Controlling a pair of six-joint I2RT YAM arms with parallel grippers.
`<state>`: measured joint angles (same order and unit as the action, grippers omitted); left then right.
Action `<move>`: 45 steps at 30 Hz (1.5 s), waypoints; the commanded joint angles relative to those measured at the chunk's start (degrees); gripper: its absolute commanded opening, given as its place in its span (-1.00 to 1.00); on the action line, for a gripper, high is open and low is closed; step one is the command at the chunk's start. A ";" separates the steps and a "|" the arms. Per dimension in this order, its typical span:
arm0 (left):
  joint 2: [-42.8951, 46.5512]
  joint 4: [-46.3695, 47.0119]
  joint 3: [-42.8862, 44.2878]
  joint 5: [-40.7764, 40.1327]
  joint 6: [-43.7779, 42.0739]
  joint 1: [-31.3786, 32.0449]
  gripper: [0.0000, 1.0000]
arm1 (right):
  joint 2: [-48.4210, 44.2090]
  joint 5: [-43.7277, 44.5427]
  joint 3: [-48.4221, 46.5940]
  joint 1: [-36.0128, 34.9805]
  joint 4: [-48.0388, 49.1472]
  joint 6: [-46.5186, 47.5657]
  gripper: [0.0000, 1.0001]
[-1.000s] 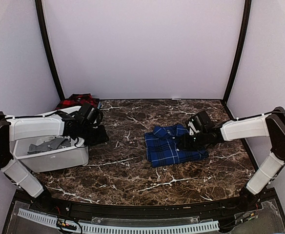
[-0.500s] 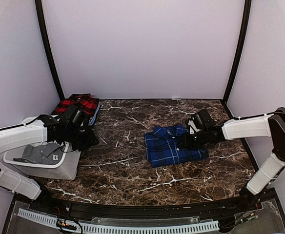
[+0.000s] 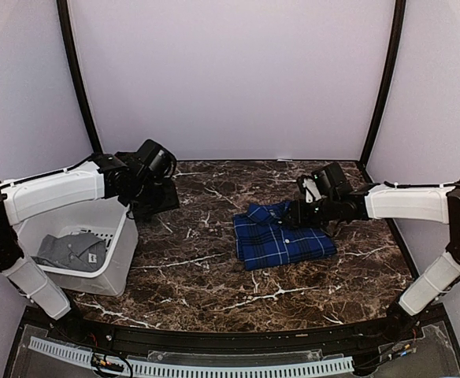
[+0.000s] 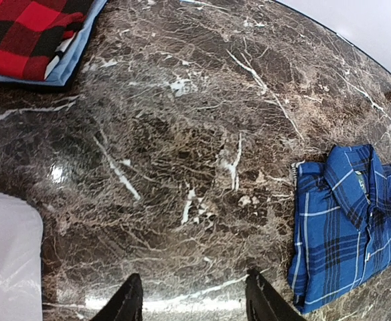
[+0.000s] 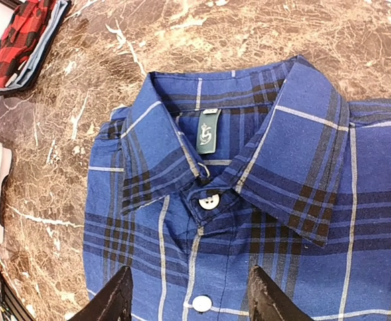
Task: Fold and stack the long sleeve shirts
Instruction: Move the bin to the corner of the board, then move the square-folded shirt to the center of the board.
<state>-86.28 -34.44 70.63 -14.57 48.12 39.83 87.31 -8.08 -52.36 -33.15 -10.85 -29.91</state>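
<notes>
The brown marble desk (image 3: 214, 276) with white veins fills the scene; the white left arm (image 3: 53, 197) reaches from the near left toward the far left corner, and the white right arm (image 3: 411, 203) stretches from the near right toward the middle; a white bin (image 3: 116, 260) stands at the left edge of the desk, under the left arm, with a folded gray shirt (image 3: 68, 250) lying inside it; the blue plaid shirt (image 3: 281, 240), dark blue with thin white lines, lies folded into a neat rectangle a little right of centre, flat on the desk, front up and collar toward the far side; the red-and-black plaid shirt (image 4: 21, 33) lies folded at the far left corner, on top of a light blue cloth (image 4: 75, 57), well apart from the blue one; the left claw (image 4: 194, 297) hangs above bare marble between the two shirts, its fingers spread partly apart with nothing between them; the right claw (image 5: 190, 294) hovers over the blue shirt just near of the collar, its fingers likewise parted and no cloth pinched; whether its tips touch the fabric cannot be told; a green label (image 5: 207, 131) shows inside the collar, and a white button (image 5: 209, 200) closes the placket just below it.
</notes>
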 commanded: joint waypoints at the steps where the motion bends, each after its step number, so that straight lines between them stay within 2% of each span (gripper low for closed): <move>1: -5.80 -1.88 6.53 -4.24 -3.10 0.59 0.03 | -2.32 -0.70 -2.03 0.34 -0.92 1.44 0.12; 7: -21.06 -9.80 24.88 -12.79 -9.38 0.49 0.20 | -1.86 -1.45 -3.20 0.28 -0.40 1.70 0.14; 10: -29.28 -14.50 34.17 -16.92 -12.24 -0.56 0.21 | -1.70 -1.47 -3.91 0.35 -0.48 2.01 0.15; 14: -35.46 -16.68 40.22 -20.18 -15.28 -2.63 0.23 | -1.15 -2.19 -4.49 0.36 -0.51 2.35 0.18; 23: -42.87 -20.61 44.10 -30.19 -20.29 -7.22 0.36 | -0.15 -3.07 -4.14 0.38 0.22 2.48 0.20; 31: -46.93 -22.03 46.07 -36.82 -25.53 -9.95 0.58 | 1.01 -4.41 -3.08 0.39 1.75 1.82 0.20; 45: -52.83 -21.55 48.40 -35.02 -30.80 -14.27 0.58 | 3.07 -5.98 -2.90 0.36 2.90 1.57 0.20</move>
<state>-137.97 -55.00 117.40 -49.54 19.62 26.52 89.14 -13.13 -55.53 -33.08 -10.11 -28.12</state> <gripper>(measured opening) 0.799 0.598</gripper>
